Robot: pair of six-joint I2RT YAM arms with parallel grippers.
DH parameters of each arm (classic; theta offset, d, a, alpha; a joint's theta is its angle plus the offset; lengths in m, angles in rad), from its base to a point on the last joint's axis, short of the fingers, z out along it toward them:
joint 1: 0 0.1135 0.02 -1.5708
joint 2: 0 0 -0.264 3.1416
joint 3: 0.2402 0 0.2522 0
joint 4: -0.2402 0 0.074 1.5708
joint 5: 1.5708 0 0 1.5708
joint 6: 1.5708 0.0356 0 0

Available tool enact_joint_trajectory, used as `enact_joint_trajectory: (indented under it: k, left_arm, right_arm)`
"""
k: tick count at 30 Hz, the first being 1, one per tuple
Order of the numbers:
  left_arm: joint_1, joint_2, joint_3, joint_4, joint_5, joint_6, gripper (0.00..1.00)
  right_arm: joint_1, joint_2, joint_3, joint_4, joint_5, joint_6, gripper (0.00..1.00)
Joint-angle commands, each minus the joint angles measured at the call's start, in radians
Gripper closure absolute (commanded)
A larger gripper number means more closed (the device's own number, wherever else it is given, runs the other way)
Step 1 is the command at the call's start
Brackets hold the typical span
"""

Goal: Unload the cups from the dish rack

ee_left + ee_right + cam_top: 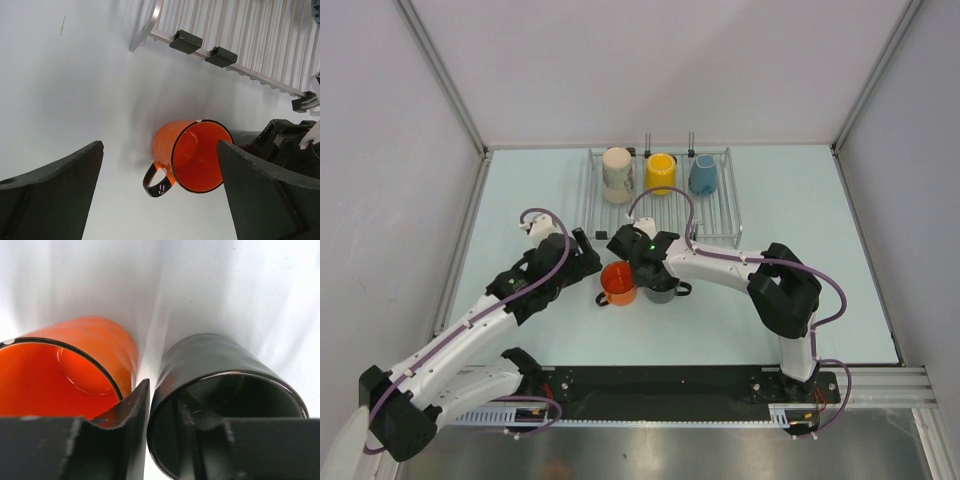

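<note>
The dish rack [715, 215] lies at the back of the table and also shows in the left wrist view [240, 35]. On its far end stand the cream mug [617, 173], the yellow mug [661, 172] and the light blue mug [703, 175]. The orange mug [618, 283] stands upright on the table in front of the rack. The dark grey mug [662, 292] stands close beside it on the right. My right gripper [658, 272] is slightly open around the dark grey mug's wall [215, 355], one finger inside and one between the mugs. My left gripper [585, 250] is open and empty, left of the orange mug [197, 155].
The near half of the rack holds no mugs. Upright prongs [648, 140] stand at the rack's back edge. Grey walls close the table on the left, the back and the right. The rack's black feet [186, 41] are just beyond the orange mug.
</note>
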Motion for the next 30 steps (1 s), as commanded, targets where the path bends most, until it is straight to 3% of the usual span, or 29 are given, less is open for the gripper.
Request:
enact_joint_trajectory:
  k: [1,11,22,30]
  left_arm:
    - [-0.010,-0.002,-0.007,0.030,-0.001,-0.016,0.00]
    - [-0.016,0.017,0.016,0.031,-0.014,-0.002,0.00]
    - [-0.016,0.087,0.097,0.053,-0.048,0.060,0.00]
    - [-0.019,0.379,0.413,0.083,-0.051,0.207,0.00]
  right_arm:
    - [0.008,-0.004,0.018,0.010,0.025,0.013,0.68]
    - [0.013,-0.098,0.021,-0.048,0.091,0.014,0.63]
    - [-0.047,-0.406,0.182,-0.139,0.180,-0.104,0.58]
    - [-0.174,-0.703,-0.034,-0.005,0.172,-0.138,0.53]
